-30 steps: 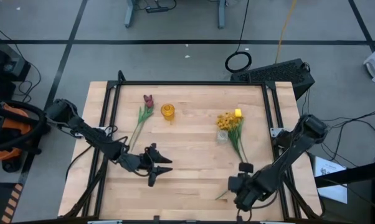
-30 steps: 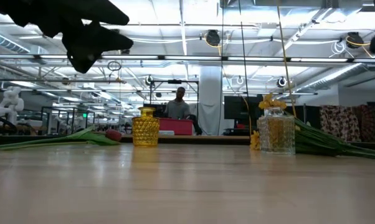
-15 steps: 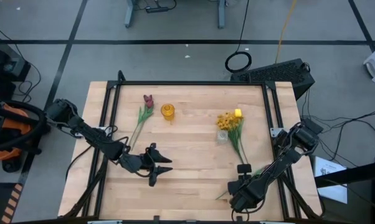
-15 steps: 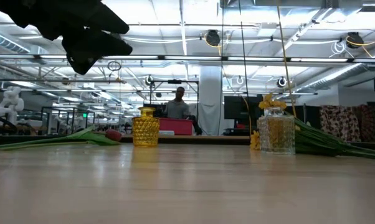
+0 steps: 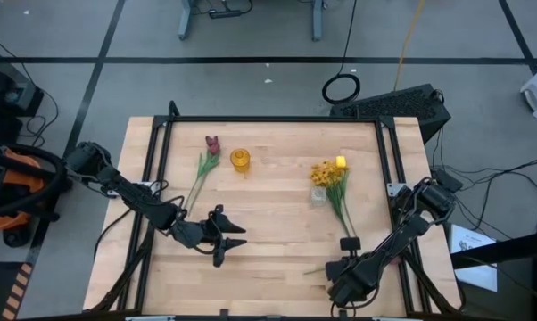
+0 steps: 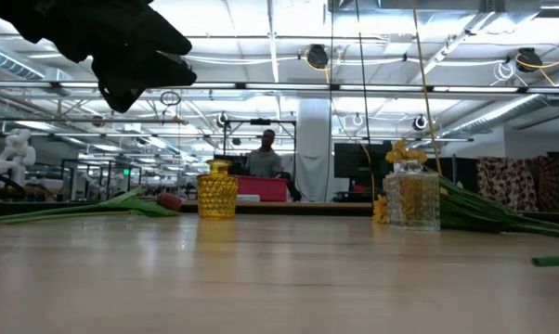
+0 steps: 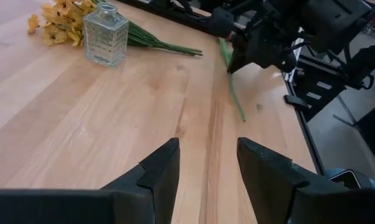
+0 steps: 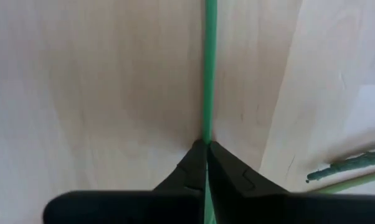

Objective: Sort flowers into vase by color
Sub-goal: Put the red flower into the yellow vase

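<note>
My right gripper [image 5: 338, 267] is down at the table's near right and shut on a thin green flower stem [image 7: 235, 93]. I see no blossom on this stem. A dark-red tulip [image 5: 211, 143] lies at the far left on its leafy stem, beside a yellow vase [image 5: 240, 160]. Yellow flowers [image 5: 326, 172] lie with their heads against a clear glass vase [image 5: 318, 194], their stems [image 5: 342, 214] running toward the near edge. My left gripper [image 5: 235, 237] hovers open above the table's near left middle, holding nothing. My right gripper pinches the green stem [image 8: 206, 138] between its two fingertips, coming from above and pointing down. The stem runs straight on ahead of the fingers. Its free end [image 7: 242, 117] lies low over the wood; whether it touches the table, I cannot tell.
Bare wood stretches between the two vases and across the table's near middle [image 5: 277, 241]. Black rails [image 5: 158, 178] run along the table's left and right sides. In the low view a person [image 6: 266, 158] stands far behind the table.
My right gripper has come down and moved a little toward the table's near edge, and its fingers have shut on the green stem. The stem's free end has shifted and now shows at the right of the low view.
</note>
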Robot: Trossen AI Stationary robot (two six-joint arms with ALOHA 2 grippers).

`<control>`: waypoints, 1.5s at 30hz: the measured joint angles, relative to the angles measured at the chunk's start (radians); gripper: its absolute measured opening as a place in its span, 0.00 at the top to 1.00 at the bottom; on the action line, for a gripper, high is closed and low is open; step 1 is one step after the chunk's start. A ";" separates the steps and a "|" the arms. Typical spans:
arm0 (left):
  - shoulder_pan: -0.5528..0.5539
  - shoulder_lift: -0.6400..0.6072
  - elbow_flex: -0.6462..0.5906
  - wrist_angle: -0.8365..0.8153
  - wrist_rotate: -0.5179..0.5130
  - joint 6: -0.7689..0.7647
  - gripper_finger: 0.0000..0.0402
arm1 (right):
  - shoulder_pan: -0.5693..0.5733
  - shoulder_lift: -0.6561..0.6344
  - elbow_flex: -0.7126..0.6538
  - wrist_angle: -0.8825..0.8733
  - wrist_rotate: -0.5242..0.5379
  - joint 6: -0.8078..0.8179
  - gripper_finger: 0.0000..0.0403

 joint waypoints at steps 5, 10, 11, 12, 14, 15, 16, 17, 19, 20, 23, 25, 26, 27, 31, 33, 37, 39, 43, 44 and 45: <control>-0.008 0.000 0.005 -0.002 0.006 0.062 0.58 | -0.036 0.000 0.114 0.003 0.016 0.066 1.00; -0.040 0.000 0.042 0.000 -0.016 0.177 0.58 | -0.103 0.002 0.204 -0.002 0.015 0.106 1.00; -0.046 0.000 0.052 -0.001 -0.017 0.200 0.58 | -0.115 0.001 0.218 -0.006 0.016 0.105 1.00; -0.053 0.000 0.063 -0.004 -0.017 0.218 0.58 | -0.127 0.001 0.230 -0.008 0.022 0.097 1.00; -0.061 0.000 0.099 -0.045 -0.017 0.238 0.58 | -0.154 0.001 0.251 -0.007 0.040 0.082 1.00; -0.062 0.002 0.121 -0.086 -0.016 0.238 0.58 | -0.168 0.001 0.261 -0.007 0.045 0.080 1.00; -0.062 0.008 0.142 -0.131 -0.015 0.240 0.58 | -0.183 0.001 0.269 -0.007 0.045 0.080 1.00; -0.062 0.014 0.160 -0.168 -0.016 0.244 0.58 | -0.199 0.001 0.275 -0.005 0.045 0.081 1.00; -0.062 0.035 0.191 -0.210 -0.025 0.271 0.58 | -0.226 0.001 0.284 -0.005 0.046 0.081 1.00; -0.061 0.045 0.201 -0.212 -0.026 0.293 0.58 | -0.239 0.001 0.286 -0.001 0.047 0.075 1.00; -0.061 0.070 0.226 -0.225 -0.026 0.327 0.55 | -0.264 0.001 0.287 0.006 0.046 0.040 1.00; -0.061 0.079 0.237 -0.231 -0.029 0.344 0.50 | -0.278 0.001 0.287 0.006 0.046 0.015 1.00; -0.057 0.082 0.243 -0.233 -0.034 0.350 0.48 | -0.283 0.000 0.287 0.006 0.044 0.002 1.00; -0.051 0.085 0.248 -0.234 -0.036 0.358 0.45 | -0.291 0.000 0.287 0.007 0.045 -0.009 1.00; -0.018 0.086 0.269 -0.254 -0.042 0.375 0.31 | -0.314 0.000 0.288 0.014 0.047 -0.055 1.00; 0.003 0.086 0.282 -0.298 -0.039 0.375 0.25 | -0.323 0.000 0.288 0.013 0.046 -0.079 1.00; 0.045 0.086 0.288 -0.330 0.025 0.374 0.20 | -0.342 0.000 0.288 0.014 0.045 -0.125 1.00; 0.062 0.091 0.288 -0.330 0.038 0.384 0.20 | -0.350 0.000 0.288 0.014 0.053 -0.145 1.00; 0.085 0.112 0.288 -0.309 0.085 0.416 0.21 | -0.363 -0.001 0.288 0.014 0.085 -0.175 1.00; 0.089 0.120 0.288 -0.297 0.094 0.419 0.22 | -0.367 -0.001 0.288 0.015 0.088 -0.184 1.00; 0.092 0.126 0.288 -0.292 0.099 0.423 0.23 | -0.368 -0.001 0.288 0.015 0.089 -0.192 1.00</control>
